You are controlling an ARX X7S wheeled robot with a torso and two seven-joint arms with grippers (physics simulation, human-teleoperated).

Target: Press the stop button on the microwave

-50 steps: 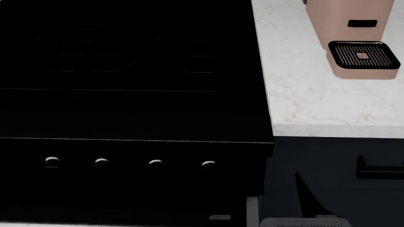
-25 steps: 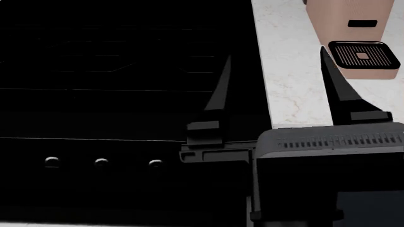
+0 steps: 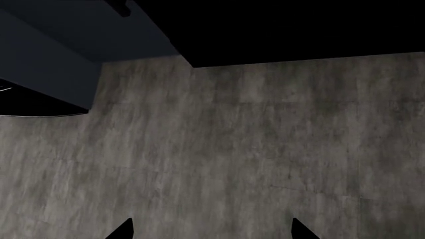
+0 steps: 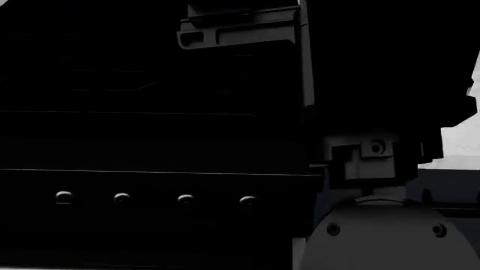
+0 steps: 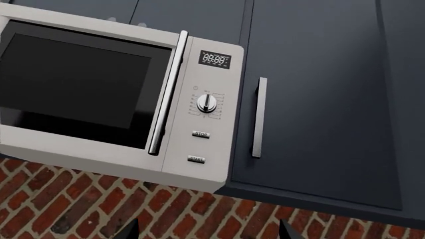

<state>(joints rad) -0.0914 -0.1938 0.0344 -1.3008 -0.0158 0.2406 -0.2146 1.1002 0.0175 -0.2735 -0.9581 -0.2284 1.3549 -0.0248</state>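
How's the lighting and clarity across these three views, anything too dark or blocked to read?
Head view: very dark, the right arm blocks much of it; only the stove knobs, parts of the arm and a patch at the right edge catch light. Left wrist view: evenly lit grey floor, soft, no glare. Right wrist view: bright and sharp; the microwave and its stop button read clearly.

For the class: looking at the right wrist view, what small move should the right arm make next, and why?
Probably advance the right gripper toward the stop button: the microwave faces the camera, the button sits below the dial, and the fingertips remain clear of the panel.
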